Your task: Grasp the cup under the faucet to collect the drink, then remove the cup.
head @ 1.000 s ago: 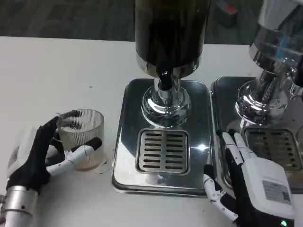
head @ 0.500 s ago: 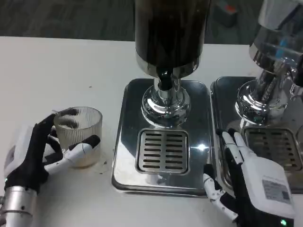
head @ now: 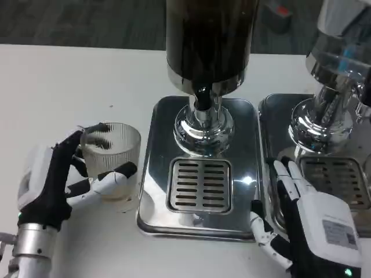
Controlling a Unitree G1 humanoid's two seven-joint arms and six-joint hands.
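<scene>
Ribbed clear cup [head: 111, 159] between left hand [head: 52, 188] fingers [head: 107, 180], gripped.

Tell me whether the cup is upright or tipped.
Upright. The ribbed clear cup is held just above the table, its round open rim facing up, with the left hand wrapped around its side beside the drip tray.

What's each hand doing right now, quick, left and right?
Left hand: holds the ribbed cup just above the table beside the drip tray.
Right hand: open, holding nothing.
</scene>
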